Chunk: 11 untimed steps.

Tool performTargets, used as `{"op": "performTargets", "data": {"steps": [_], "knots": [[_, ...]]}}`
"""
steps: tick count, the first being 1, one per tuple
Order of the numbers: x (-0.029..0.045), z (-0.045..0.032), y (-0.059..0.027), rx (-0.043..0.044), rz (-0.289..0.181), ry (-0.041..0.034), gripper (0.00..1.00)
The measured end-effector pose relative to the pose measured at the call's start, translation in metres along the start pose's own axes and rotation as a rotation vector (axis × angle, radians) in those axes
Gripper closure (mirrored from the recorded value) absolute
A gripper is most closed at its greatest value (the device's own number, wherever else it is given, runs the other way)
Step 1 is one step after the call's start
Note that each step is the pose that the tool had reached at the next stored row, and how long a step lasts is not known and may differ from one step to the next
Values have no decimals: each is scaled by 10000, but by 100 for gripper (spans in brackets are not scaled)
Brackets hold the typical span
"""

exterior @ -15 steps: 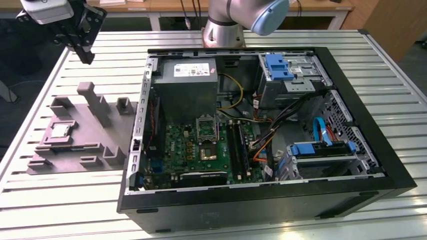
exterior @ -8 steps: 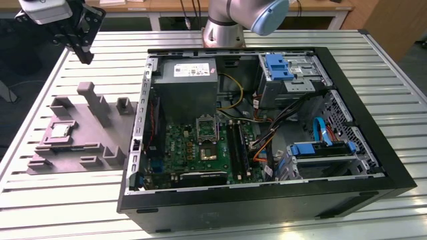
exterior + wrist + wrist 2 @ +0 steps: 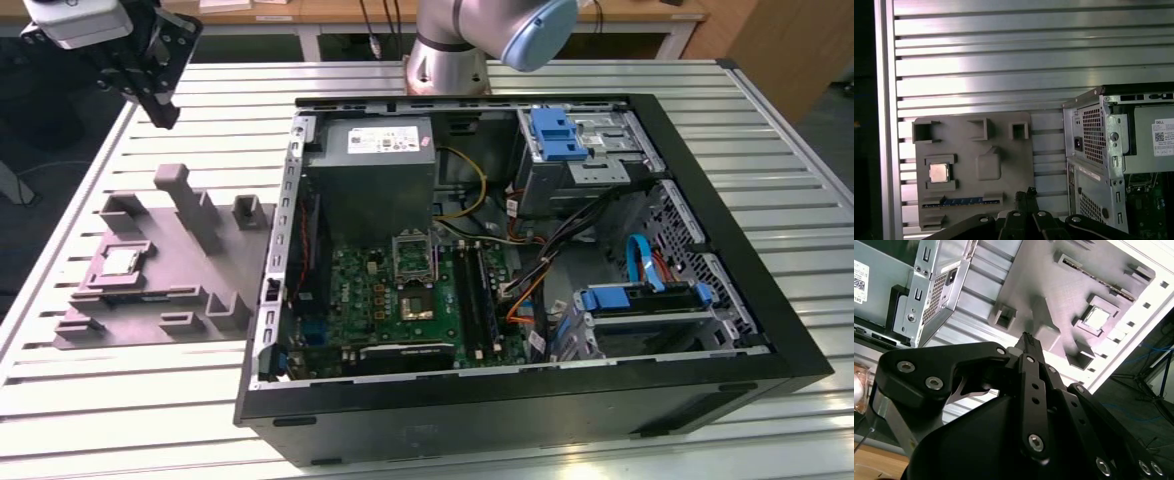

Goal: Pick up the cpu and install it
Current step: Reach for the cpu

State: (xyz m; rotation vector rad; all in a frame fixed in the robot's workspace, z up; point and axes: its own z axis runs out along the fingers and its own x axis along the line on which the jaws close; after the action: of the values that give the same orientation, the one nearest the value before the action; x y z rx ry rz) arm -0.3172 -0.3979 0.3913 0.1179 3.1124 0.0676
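The jaws are seen closed together with nothing gripped, above the slatted metal tabletop (image 3: 107, 400). One small square silver-topped cpu (image 3: 120, 262) is recorded, seated in a recess of one grey moulded fixture plate (image 3: 180, 265), well apart from the jaws. One open black computer case (image 3: 534, 410) stands just beside the plate.

Exterior view overlooks the computer case (image 3: 534, 405) from above; both wrist views share the grey tray (image 3: 1019, 165) (image 3: 1074, 295).

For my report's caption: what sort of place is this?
Probably a robotics lab bench: an arm stands behind an open PC case on a slatted metal table, beside a tray holding the cpu.
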Motion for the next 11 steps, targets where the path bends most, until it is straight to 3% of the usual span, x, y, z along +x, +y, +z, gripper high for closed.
{"op": "performTargets", "data": {"steps": [11], "knots": [[29, -1, -2, 1, 1, 1, 89]]}}
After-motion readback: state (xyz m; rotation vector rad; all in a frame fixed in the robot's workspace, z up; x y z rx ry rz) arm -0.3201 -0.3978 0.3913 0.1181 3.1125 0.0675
